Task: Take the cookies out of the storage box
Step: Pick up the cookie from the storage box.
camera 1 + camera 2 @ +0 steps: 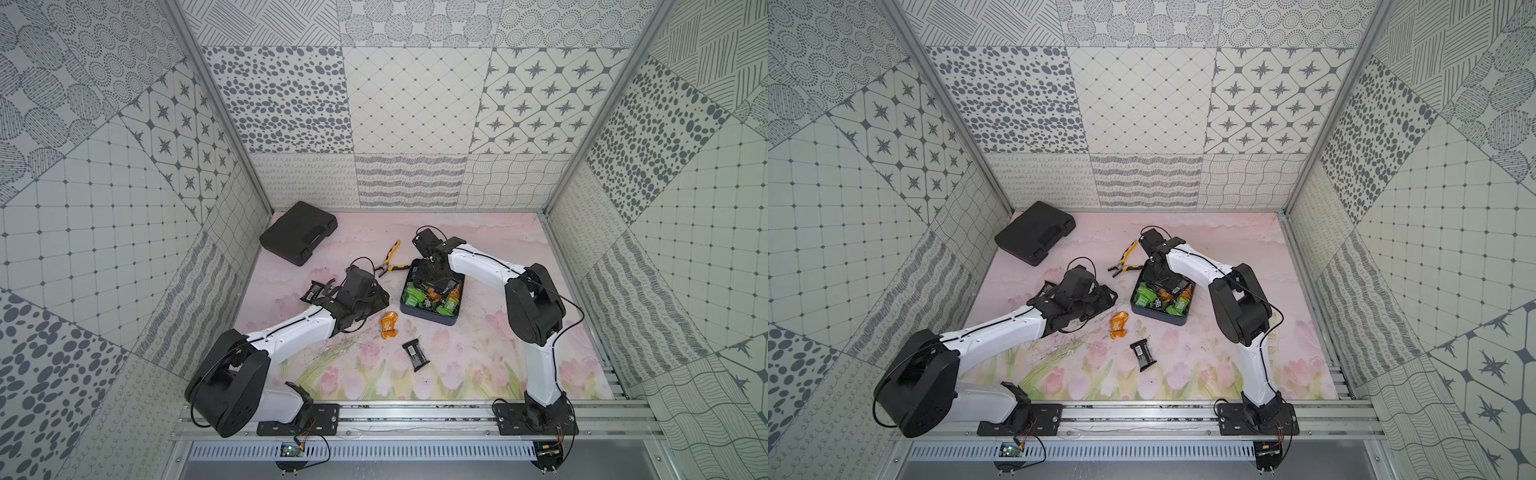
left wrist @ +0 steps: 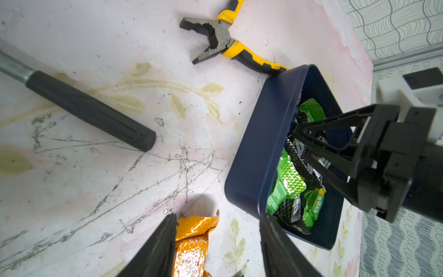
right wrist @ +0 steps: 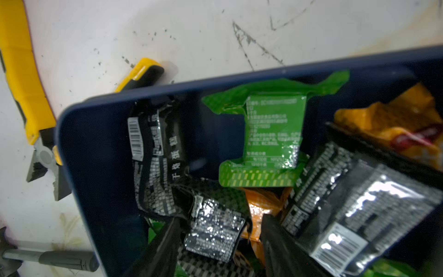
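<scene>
**Right gripper down in the storage box, left gripper over a loose packet**

The pink flowered worktop (image 1: pixel 478 370) carried everything. Its largest load was a shut black tool case (image 1: pixel 298 237) at the far left. The navy storage box (image 1: pixel 428 319) sat flat on the worktop, right of centre. Most of the cookies (image 1: pixel 413 297) lay heaped inside it, green, orange and black foil packets piled over one another.

My right gripper (image 3: pixel 219 219) reached down into the box from its far side. Its fingers (image 3: pixel 163 247) stood partly apart with a shiny black packet (image 3: pixel 213 230) and some orange foil between them. I could not tell whether they pinched either one.

My left gripper (image 2: pixel 218 215) hung low over the worktop just left of the box, its fingers well apart and holding nothing. An orange packet (image 2: pixel 191 239) lay flat below it, beside one finger.

A black-gripped handle (image 2: pixel 88 108) on a metal shaft lay on the worktop left of the box. Yellow-and-black pliers (image 1: pixel 390 259) lay with their jaws apart at the box's far left corner, one handle end just beside the box wall.

A loose black packet (image 1: pixel 415 354) lay on the near side of the box, apart from it. Another black packet (image 1: pixel 313 289) lay left of my left wrist.
</scene>
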Tool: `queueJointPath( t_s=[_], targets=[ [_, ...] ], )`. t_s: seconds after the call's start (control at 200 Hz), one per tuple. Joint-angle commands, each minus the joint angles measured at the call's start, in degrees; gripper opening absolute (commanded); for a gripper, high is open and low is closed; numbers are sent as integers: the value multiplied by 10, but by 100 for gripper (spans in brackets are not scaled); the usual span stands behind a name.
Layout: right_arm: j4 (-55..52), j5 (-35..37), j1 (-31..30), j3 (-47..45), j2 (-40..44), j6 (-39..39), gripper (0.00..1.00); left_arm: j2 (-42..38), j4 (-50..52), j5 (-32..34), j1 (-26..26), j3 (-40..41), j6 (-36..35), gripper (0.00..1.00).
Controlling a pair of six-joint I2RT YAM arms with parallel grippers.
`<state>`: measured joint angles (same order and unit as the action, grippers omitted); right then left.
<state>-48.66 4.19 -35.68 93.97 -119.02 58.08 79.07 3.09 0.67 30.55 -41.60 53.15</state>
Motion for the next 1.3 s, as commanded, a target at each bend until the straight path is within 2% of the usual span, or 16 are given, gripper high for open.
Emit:
queueJointPath(
  t_s=[0.0, 0.335, 0.595, 1.09, 1.295],
  targets=[
    [-13, 15, -3, 28, -26, 2, 57, -5, 7, 11, -5, -2, -1, 59],
    [-35, 20, -3, 49, -51, 5, 46, -11, 12, 17, -4, -1, -4, 59],
    [-34, 26, -3, 35, -13, 1, 36, -13, 12, 17, -5, -1, -2, 59],
    [-21, 22, -2, -47, 103, -30, 36, -18, 7, 19, -5, -3, -25, 59],
    [-18, 33, 3, -86, 120, -51, 35, -11, -2, 4, -6, -14, -52, 59]
  ],
)
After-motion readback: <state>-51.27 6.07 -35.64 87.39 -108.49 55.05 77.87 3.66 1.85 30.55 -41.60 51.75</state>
